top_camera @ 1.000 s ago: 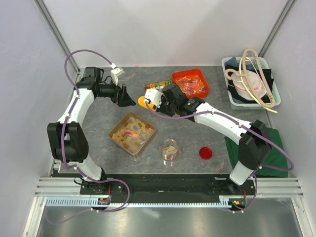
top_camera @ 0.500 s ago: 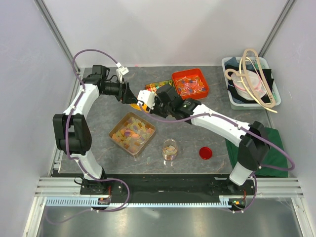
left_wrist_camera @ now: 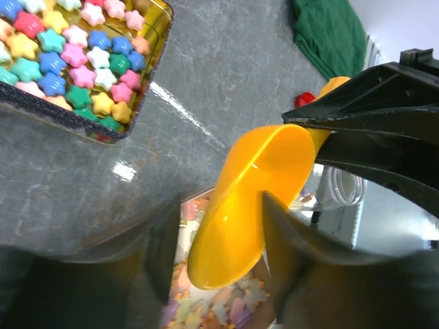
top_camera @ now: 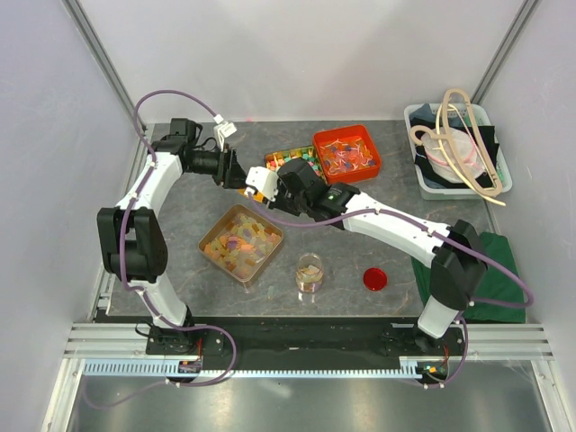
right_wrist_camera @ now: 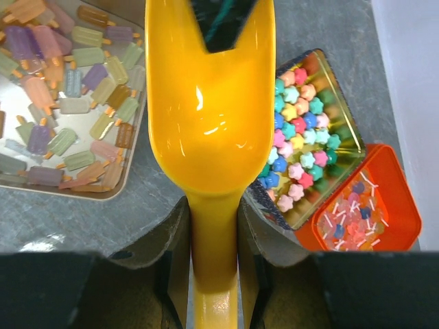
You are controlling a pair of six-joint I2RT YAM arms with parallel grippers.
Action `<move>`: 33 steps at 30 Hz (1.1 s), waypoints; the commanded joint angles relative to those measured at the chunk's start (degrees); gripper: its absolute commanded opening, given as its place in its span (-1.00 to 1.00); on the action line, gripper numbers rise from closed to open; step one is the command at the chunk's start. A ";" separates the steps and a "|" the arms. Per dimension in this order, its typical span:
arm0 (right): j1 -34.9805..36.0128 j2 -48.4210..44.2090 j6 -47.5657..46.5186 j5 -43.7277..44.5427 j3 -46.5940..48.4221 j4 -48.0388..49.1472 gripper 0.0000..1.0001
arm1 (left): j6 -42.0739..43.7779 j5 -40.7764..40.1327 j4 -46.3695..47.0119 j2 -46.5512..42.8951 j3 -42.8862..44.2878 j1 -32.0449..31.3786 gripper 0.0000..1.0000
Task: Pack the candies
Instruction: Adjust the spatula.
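- Step in hand, as we read it: getting the scoop point(right_wrist_camera: 209, 116) sorted between the two arms before a dig. The bowl is empty.
- right gripper point(right_wrist_camera: 212, 223): jaws narrow, clamped on the scoop handle at the bottom centre of its wrist view.
- left gripper point(left_wrist_camera: 219, 219): fingers sit either side of the scoop bowl. We cannot tell if they actually pinch it (one finger looks to touch the rim, a sliver shows by the other).
- the candies point(right_wrist_camera: 62, 110): pastel pieces in the tray point(right_wrist_camera: 103, 194), upper left of the right wrist view and left of centre in the top view. The scoop is above the tray's upper corner.
- jar point(top_camera: 310, 273) is lower centre, just right of the tray, with a little inside it. The red lid point(top_camera: 375, 279) is off, further right.
- Next move needs one arm to own the scoop, then tip it down into the tray, not toward the star candies point(left_wrist_camera: 75, 62).
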 commanded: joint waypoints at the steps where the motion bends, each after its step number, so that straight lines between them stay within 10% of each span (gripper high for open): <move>1: -0.01 -0.81 0.45 3.44 2.54 4.07 -1.00 | 0.69 1.38 -1.63 0.16 1.65 -0.38 0.39; 3: -0.09 -0.99 0.36 3.62 2.62 3.98 -1.00 | 0.87 1.11 -1.98 0.16 1.83 -0.38 0.43; 11: -0.01 -1.34 0.45 3.53 2.71 3.98 -1.00 | 1.22 1.03 -2.33 0.68 2.18 -0.55 -0.67; 16: 0.08 -1.16 0.71 4.32 3.41 3.81 -1.00 | 1.31 1.20 -2.42 0.86 2.18 -0.91 -0.97; 25: -2.20 -1.16 3.08 -2.70 7.28 -0.94 -0.26 | 1.83 1.38 -2.60 0.16 1.92 -0.99 -0.96; 33: -5.37 -0.99 5.28 -13.16 8.25 -2.88 -0.07 | 2.71 3.13 -3.13 -0.11 1.83 -0.99 -0.97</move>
